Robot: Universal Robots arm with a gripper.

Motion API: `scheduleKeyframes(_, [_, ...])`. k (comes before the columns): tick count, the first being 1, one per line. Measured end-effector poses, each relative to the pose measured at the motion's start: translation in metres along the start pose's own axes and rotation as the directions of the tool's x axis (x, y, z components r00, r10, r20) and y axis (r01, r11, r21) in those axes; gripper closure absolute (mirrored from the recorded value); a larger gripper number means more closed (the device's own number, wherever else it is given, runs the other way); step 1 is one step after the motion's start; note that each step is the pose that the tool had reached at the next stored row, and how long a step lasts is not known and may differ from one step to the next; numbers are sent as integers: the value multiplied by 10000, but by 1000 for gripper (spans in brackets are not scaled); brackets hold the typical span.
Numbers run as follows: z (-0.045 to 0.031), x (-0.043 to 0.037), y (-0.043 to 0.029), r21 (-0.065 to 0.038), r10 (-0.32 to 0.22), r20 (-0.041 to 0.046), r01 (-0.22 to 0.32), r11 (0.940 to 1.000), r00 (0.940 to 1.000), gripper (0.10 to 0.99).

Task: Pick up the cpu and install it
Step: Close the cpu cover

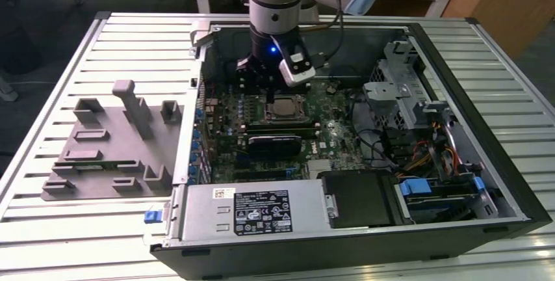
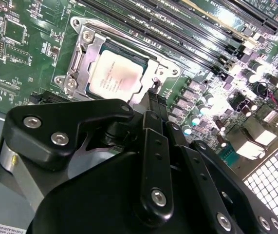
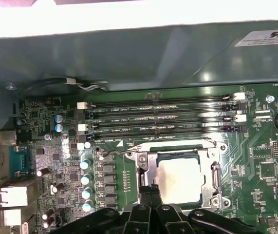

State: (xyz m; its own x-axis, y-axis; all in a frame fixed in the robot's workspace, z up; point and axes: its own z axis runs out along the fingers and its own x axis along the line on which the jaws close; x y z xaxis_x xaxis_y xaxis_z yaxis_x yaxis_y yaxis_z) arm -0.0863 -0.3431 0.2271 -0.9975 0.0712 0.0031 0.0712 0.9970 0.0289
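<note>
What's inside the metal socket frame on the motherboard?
The cpu, silver top up, lies flat inside the frame. Whatever is beneath it is covered; the claw hides one frame corner.

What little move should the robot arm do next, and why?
Probably lift straight up a little. The cpu already lies flat in its socket on the motherboard, and the gripper, jaws shut and holding nothing, hangs close by its edge.

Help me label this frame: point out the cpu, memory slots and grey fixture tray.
cpu (image 3: pixel 178 181): first wrist view, centre of its metal top.
memory slots (image 3: pixel 160 118): first wrist view, middle of the row.
fixture tray (image 1: pixel 117 147): exterior view, bare base.
</note>
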Motion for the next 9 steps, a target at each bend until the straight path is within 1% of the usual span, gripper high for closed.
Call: scheduleKeyframes(9, [0,-42,3,0,-1,0,1,10000,10000,980])
